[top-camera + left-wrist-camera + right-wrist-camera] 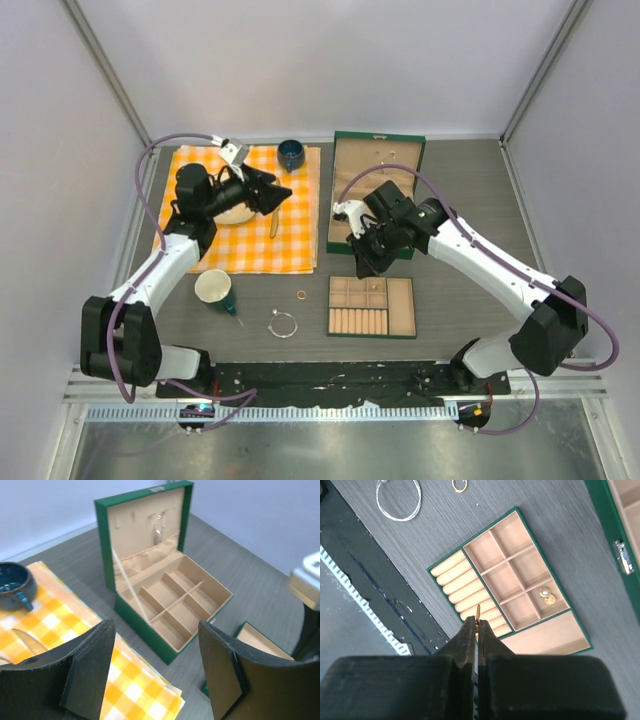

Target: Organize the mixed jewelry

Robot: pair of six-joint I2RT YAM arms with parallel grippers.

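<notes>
**Gold piece pinched above tray**

Right gripper (476, 625) closed tight on a thin gold piece (478, 611), poking past the tips, above the tray (512, 580). Studs (546, 596) in one tray compartment. Bangle (283, 324) and ring (301, 295) on the table (260, 290), near the tray. Left gripper (157, 650) spread wide, empty, over the cloth (300, 240).

My left arm (160, 272) and right arm (500, 272): white shells on the long links, black joints, black bases. A purple cable (165, 141) loops along each. Left tool (157, 672): two broad matte-black fingers (97, 655) with flat dark-grey inner pads (84, 680). Right tool (476, 625): same black, tapering to thin tips.
</notes>
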